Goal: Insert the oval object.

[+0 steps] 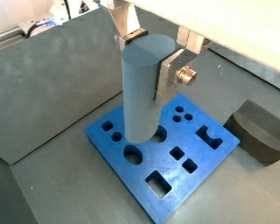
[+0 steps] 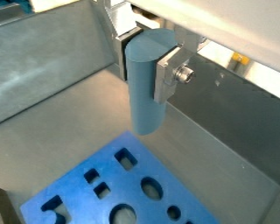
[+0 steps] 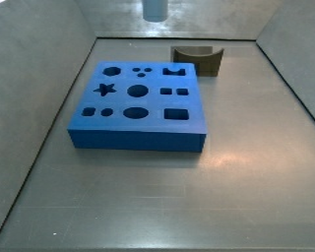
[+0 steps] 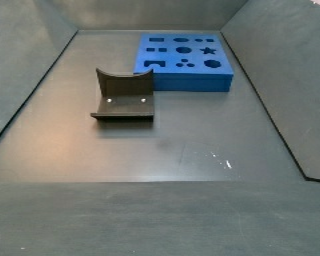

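Plainly, going left to right in a side view, the grey floor [image 3: 239, 197] is bare at the left; the blue block [image 3: 137, 108] with its shaped holes lies left of centre, the olive-brown curved piece [image 3: 199, 58] sits at the far right of it, just apart; only the lower tip of the oval object [image 3: 154, 10] shows at the far edge, hanging clear above the floor.

In both wrist views the gripper [image 1: 154, 63] is pinching the oval object [image 2: 146, 83] near its upper end, one silver finger [image 1: 171, 74] flat against its side; the peg hangs upright, its lower end above the block [image 1: 166, 149], not yet in any hole.

I judge the peg rigid, light and smooth-sided, so it could slip or twist in the pads; the high grip leaves a long free length, and a small tilt would shift the tip; holding nearer the middle would steady it.

Grey walls [image 4: 29, 90] box the floor in, and there is free room around the block.
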{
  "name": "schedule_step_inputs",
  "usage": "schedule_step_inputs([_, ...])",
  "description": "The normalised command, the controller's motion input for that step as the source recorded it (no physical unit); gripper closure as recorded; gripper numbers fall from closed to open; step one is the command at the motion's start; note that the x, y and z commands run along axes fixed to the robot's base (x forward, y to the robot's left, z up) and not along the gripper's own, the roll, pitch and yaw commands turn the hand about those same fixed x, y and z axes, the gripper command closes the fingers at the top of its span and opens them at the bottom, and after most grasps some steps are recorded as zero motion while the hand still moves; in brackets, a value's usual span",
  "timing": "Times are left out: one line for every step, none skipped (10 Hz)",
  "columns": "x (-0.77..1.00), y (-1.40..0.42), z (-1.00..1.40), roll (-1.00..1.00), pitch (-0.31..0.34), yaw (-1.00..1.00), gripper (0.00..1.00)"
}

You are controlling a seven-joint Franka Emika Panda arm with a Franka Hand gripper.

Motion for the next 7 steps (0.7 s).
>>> schedule_step_inputs([-0.43, 0.16, -0.85, 0.00, -0.006, -0.71, 1.00])
schedule_step_inputs([-0.56, 0.14, -0.89, 0.00, -0.041, -0.61, 1.00])
schedule_step_inputs([-0.56, 0.16, -0.87, 0.00, -0.040, -0.61, 1.00])
schedule_step_inputs([-0.53, 0.23, -0.79, 0.00, -0.030, -0.65, 1.00])
schedule_step_inputs([-0.46, 0.22, -0.80, 0.00, -0.014, -0.70, 1.00])
schedule_step_inputs([-0.05, 0.00, -0.45, 0.19, 0.006, -0.96, 1.00])
schedule_step_inputs([0.00, -0.23, 0.00, 0.07, 0.013, -0.91, 1.00])
